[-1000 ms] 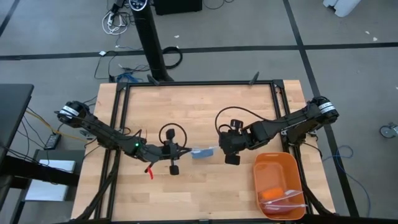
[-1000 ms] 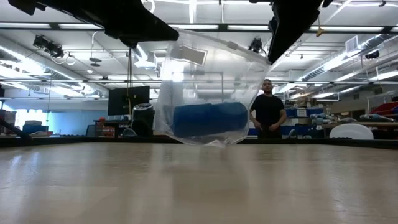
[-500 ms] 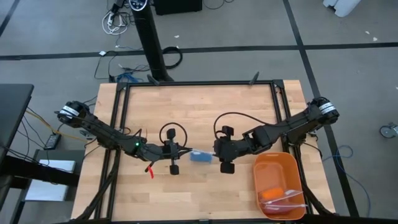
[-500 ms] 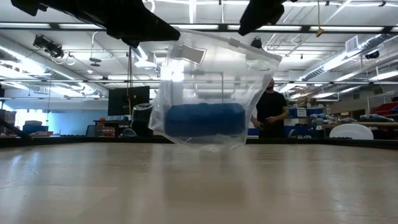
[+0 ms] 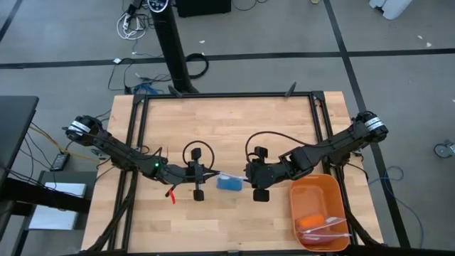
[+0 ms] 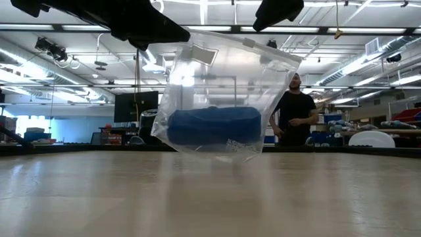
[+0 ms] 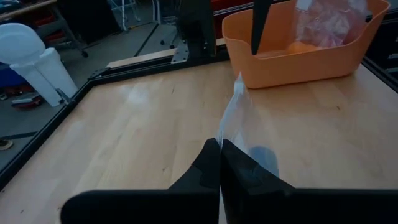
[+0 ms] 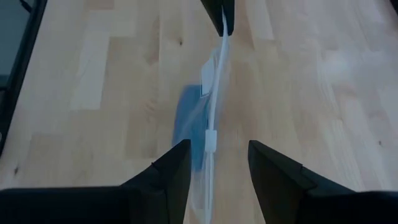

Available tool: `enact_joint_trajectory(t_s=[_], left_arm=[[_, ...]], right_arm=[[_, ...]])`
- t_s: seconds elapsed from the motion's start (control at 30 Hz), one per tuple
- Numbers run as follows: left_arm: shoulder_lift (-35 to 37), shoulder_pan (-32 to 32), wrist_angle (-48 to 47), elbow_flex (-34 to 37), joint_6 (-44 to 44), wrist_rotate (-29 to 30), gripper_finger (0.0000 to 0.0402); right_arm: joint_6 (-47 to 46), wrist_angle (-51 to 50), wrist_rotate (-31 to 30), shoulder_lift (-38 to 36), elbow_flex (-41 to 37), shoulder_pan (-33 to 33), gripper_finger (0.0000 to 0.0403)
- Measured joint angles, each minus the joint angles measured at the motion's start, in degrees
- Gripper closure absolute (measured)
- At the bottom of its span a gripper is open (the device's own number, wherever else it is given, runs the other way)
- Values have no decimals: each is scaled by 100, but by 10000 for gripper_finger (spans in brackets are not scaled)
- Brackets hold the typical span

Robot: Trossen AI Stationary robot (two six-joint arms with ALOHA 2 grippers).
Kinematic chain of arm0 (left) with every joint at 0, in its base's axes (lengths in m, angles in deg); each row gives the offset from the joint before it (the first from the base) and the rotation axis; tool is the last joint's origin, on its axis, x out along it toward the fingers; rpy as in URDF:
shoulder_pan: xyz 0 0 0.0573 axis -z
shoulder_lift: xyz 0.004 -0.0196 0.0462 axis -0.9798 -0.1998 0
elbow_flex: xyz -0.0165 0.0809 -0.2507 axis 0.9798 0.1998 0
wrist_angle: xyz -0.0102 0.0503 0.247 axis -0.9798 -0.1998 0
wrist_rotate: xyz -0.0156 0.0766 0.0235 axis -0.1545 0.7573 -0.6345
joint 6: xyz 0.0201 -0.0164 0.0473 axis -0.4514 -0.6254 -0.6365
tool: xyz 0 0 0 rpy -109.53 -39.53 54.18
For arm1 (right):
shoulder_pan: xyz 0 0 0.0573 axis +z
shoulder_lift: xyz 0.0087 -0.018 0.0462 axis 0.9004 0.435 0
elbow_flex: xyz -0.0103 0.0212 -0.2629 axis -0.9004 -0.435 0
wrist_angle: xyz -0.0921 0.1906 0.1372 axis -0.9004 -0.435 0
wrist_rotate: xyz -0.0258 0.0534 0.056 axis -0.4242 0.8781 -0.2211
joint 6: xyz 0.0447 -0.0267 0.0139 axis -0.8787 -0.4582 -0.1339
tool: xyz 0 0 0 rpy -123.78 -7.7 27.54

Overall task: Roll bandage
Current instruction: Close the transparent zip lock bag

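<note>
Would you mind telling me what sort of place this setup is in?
Probably a robotics lab or workshop: a wooden table in a black frame carrying two arms, loose cables on the floor, and ceiling strip lights over cluttered benches.

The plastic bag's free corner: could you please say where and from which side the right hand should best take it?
Probably the top edge of the clear bag, at the corner opposite the one the left hand pinches shut. The bag hangs upright above the table with the blue bandage weighing its bottom, so the seal strip stands edge-on between the right hand's open fingers. Come straight along that strip.

Left gripper (image 7: 219, 163) clamped, right gripper (image 8: 216, 163) apparently spread.
</note>
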Motion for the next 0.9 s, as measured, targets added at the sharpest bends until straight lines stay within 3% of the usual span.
enact_joint_trajectory(t_s=[0.9], left_arm=[[-2, -7, 345, 0, 1, 74, 399]], right_arm=[[-302, 238, 198, 188, -123, -206, 252]])
